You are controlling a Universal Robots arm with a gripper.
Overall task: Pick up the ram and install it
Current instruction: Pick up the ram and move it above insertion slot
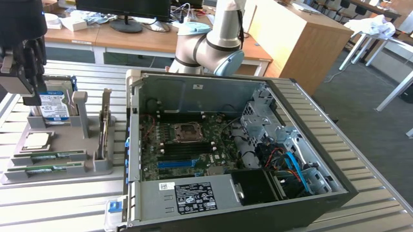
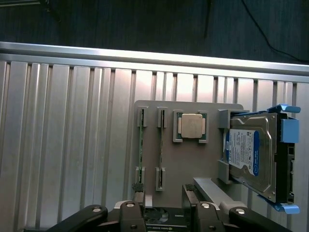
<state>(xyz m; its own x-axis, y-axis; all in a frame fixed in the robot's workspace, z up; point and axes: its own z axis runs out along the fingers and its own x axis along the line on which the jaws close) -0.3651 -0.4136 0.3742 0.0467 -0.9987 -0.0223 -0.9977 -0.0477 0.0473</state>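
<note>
The ram (image 2: 140, 145) stands slotted in its holder (image 2: 188, 159) just beyond the parted fingers (image 2: 133, 217).

Slatted metal table (image 1: 58, 203). Toward the exterior view's left on it sits a grey holder tray (image 1: 65, 174). Hard drive (image 1: 55, 107) with a blue-white label stands on edge in the tray; square silver processor chip (image 1: 36, 141) lies flat just beside it. Open computer case (image 1: 193, 94) at centre, motherboard (image 1: 187, 150) exposed, blue cables (image 1: 293, 162) inside toward the exterior view's right. Monitor (image 1: 123, 9) on a wooden desk (image 1: 135, 38) behind.
</note>
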